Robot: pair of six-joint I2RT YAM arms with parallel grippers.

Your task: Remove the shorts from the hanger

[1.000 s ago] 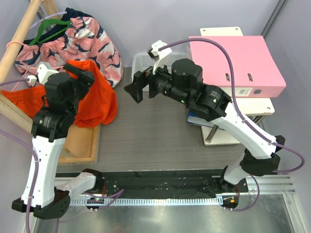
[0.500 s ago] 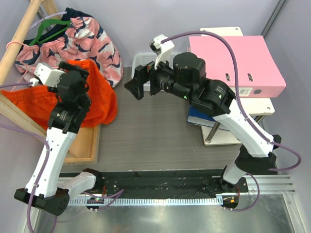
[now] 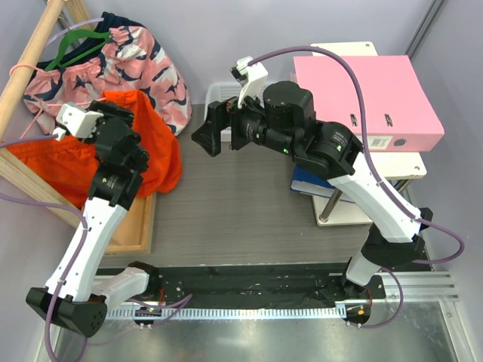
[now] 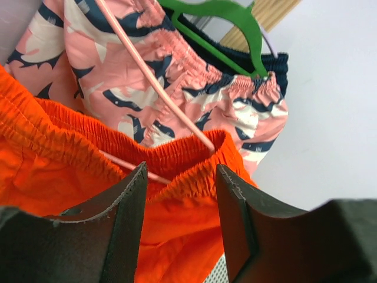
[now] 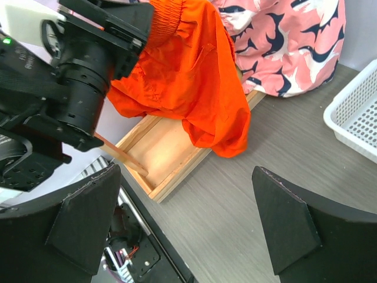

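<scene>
Right now we are hovering the left gripper (image 4: 179,177) at the elastic waistband of the shorts (image 4: 177,236), which are hanging on the hanger (image 4: 154,82) from the wooden rail (image 3: 30,53), at 10 o'clock in the top view. Its jaws are standing partly apart. The waistband is lying in the gap at their 12 o'clock, with its long axis running roughly from 9 to 3 o'clock across them; we are judging it not yet clamped. The hanger's wire is diving into the band near 1 o'clock. The right gripper (image 5: 184,177) is gaping wide and empty, with the shorts well apart at its 12 o'clock, so we are counting the left arm as the nearer one for the pull.
</scene>
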